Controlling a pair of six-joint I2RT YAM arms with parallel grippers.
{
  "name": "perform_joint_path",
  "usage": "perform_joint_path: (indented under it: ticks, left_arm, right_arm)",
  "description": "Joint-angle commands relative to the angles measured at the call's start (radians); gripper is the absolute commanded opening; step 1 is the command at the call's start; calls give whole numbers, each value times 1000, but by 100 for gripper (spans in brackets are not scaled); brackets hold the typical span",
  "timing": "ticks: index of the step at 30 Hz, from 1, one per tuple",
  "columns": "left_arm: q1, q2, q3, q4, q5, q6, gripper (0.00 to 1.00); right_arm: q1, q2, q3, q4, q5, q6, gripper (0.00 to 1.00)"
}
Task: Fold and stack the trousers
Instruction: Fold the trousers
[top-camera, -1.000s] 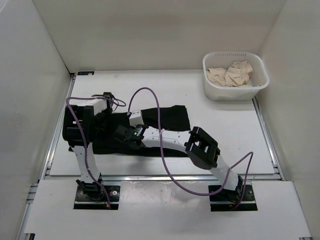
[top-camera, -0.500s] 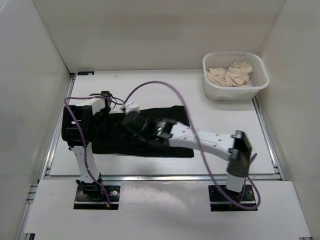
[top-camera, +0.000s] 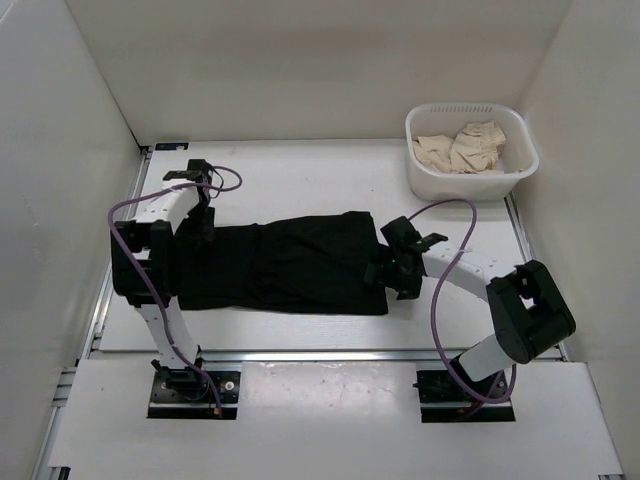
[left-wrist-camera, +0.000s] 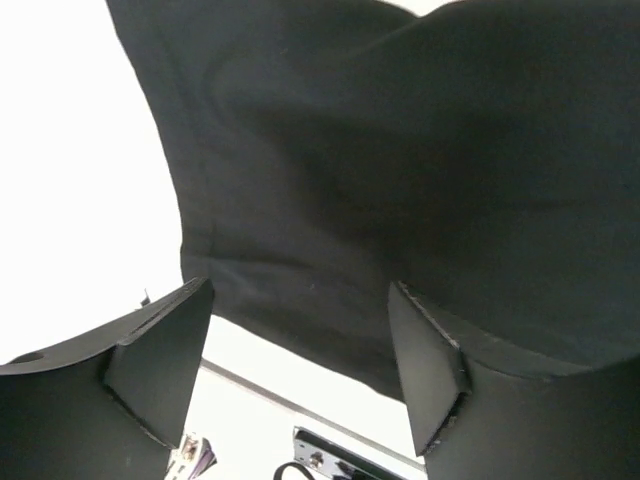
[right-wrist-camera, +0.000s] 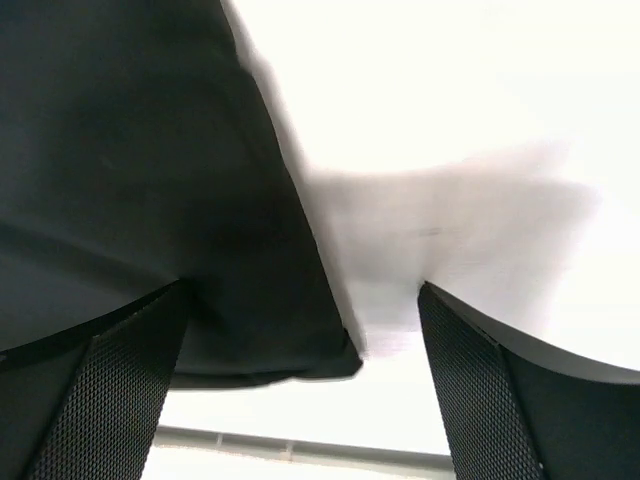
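Observation:
The black trousers (top-camera: 285, 265) lie folded in a long flat band across the table's middle. My left gripper (top-camera: 203, 226) hovers over their left end, jaws open and empty. In the left wrist view the trousers (left-wrist-camera: 400, 150) fill the space beyond the left gripper (left-wrist-camera: 298, 300). My right gripper (top-camera: 386, 274) sits at the trousers' right edge, open. In the right wrist view the right gripper (right-wrist-camera: 305, 295) straddles the near right corner of the trousers (right-wrist-camera: 120, 150) without holding it.
A white basket (top-camera: 470, 182) with crumpled beige cloth (top-camera: 460, 148) stands at the back right. White walls enclose the table on three sides. A metal rail (top-camera: 330, 353) runs along the table's near edge.
My right arm swung from the trousers' middle to their right edge and its jaws opened, letting the fabric go. The left gripper drew back and widened. The trousers now lie flatter.

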Motion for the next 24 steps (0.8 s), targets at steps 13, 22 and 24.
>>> perform_joint_path:
  ticks: [13, 22, 24]
  left_arm:
    - [212, -106, -141, 4, 11, -10, 85]
    - [36, -54, -58, -52, 202, -10, 85]
    - [-33, -25, -38, -52, 218, -10, 85]
  right_arm:
    - [-117, 74, -143, 296, -250, 76, 0]
    - [-306, -200, 166, -228, 60, -148, 0]
    - [-265, -200, 264, -364, 114, -187, 0]
